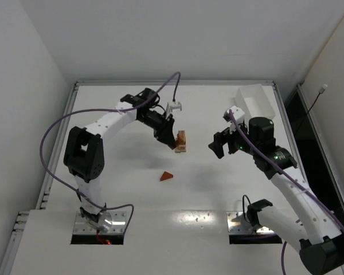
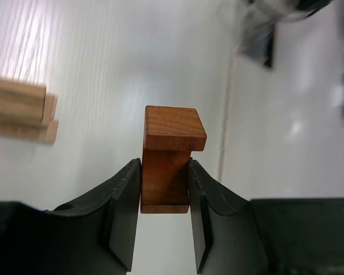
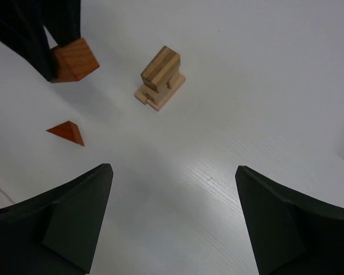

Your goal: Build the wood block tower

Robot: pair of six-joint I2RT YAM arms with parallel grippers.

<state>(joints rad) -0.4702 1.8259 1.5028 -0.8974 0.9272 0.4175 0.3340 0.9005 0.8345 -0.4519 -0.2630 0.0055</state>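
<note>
My left gripper is shut on a reddish-brown wood block, held off the table. In the top view this block hangs right by the tower, and I cannot tell whether they touch. The tower is a short stack of tan blocks with one tan brick on top. In the left wrist view its tan blocks lie at the left edge. A reddish-brown wedge lies flat on the table in front of the tower. To the right of the tower my right gripper stands open, with nothing between its fingers.
A white rectangular box stands at the back right of the white table. A raised rim runs along the table's back and sides. Purple cables loop over both arms.
</note>
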